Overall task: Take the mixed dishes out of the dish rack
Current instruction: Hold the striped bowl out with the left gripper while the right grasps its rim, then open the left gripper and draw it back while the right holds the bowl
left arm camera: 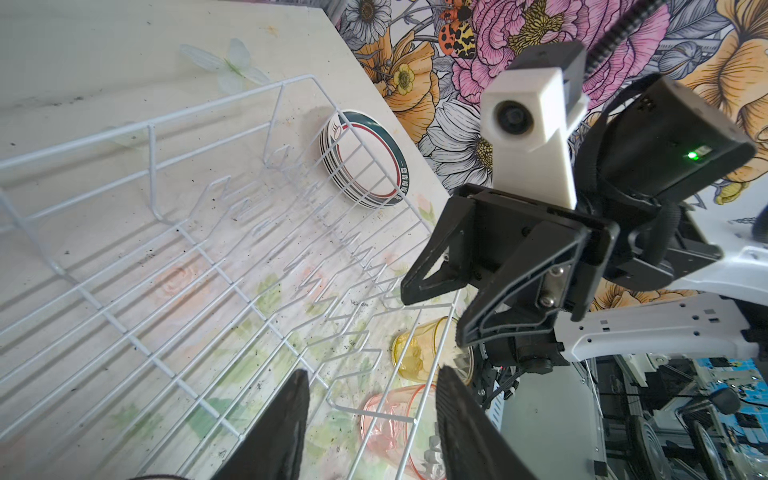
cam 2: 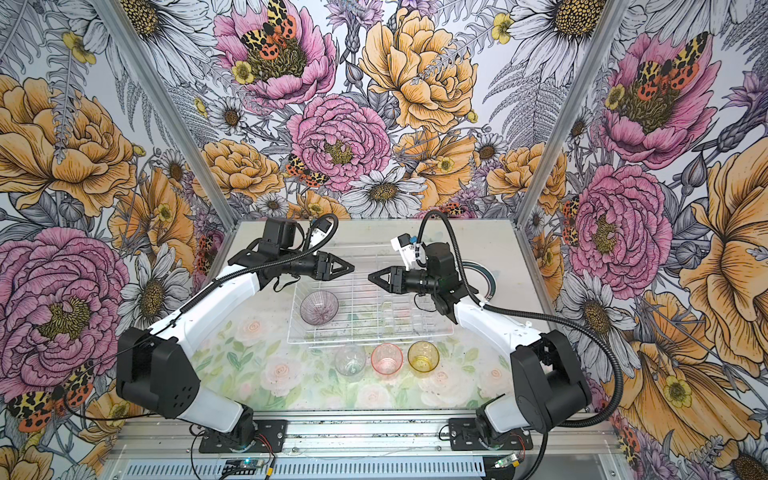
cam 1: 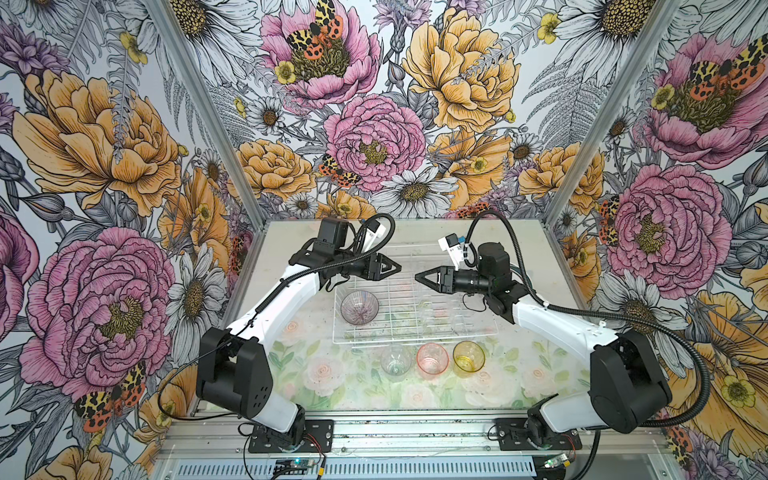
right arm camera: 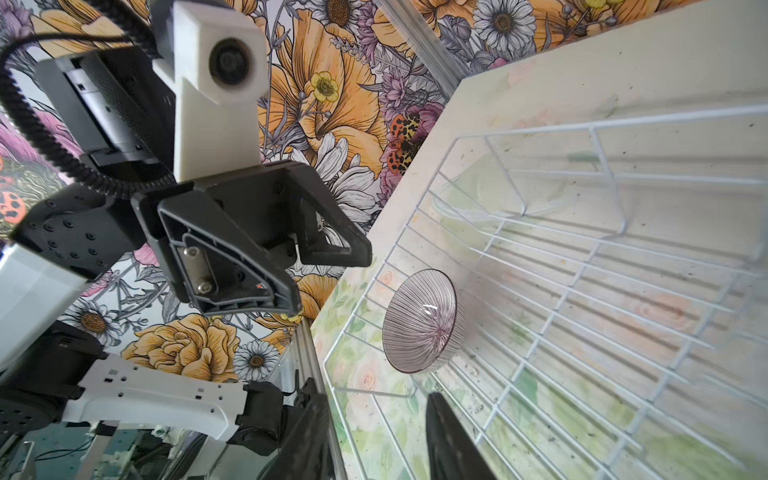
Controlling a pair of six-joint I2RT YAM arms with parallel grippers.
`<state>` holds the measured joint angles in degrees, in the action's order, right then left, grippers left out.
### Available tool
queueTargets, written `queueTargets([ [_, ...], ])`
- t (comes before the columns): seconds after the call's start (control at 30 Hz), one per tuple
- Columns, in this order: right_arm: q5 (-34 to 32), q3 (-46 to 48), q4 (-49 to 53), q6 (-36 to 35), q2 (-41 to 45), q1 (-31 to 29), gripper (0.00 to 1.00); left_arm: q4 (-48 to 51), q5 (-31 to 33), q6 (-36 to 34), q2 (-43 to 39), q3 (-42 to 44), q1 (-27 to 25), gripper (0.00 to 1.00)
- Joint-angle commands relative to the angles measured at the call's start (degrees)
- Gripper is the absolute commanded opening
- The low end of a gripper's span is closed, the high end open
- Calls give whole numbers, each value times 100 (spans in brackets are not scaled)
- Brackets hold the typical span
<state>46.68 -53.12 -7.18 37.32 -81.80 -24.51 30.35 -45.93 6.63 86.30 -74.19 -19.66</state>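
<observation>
The dish rack (cam 1: 415, 338) holds the ribbed bowl (cam 1: 359, 306); three tumblers (cam 1: 432, 358) stand on the counter (cam 1: 316, 380); left and right jaws gape empty.

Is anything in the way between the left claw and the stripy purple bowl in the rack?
Nothing visible is. The ribbed bowl sits alone in the dish rack, and the left gripper hovers above the rack with open, empty jaws. No other dish lies between them.
</observation>
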Motion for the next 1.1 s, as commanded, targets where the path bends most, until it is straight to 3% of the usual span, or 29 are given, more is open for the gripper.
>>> queueTargets([
  [0.0, -451, -142, 1088, -655, 103, -82, 40, 52, 606, -162, -320, 122, 46, 53],
  [0.4, -1430, -1108, 2248, -1272, -426, -734, 40, 58, 2273, -217, -1418, 550, 167, 60],
  [0.67, -3138, -2480, 3731, -1825, -1288, -1540, 39, -459, 3412, 64, -2362, 1258, 369, 67],
  [0.83, -3953, -3384, 4444, -1941, -2124, -1886, 38, -521, 3558, 97, -2768, 1490, 541, 67],
  [1.07, -4211, -4108, 4777, -1958, -2841, -2066, 38, -604, 3546, 148, -2965, 1649, 768, 68],
])
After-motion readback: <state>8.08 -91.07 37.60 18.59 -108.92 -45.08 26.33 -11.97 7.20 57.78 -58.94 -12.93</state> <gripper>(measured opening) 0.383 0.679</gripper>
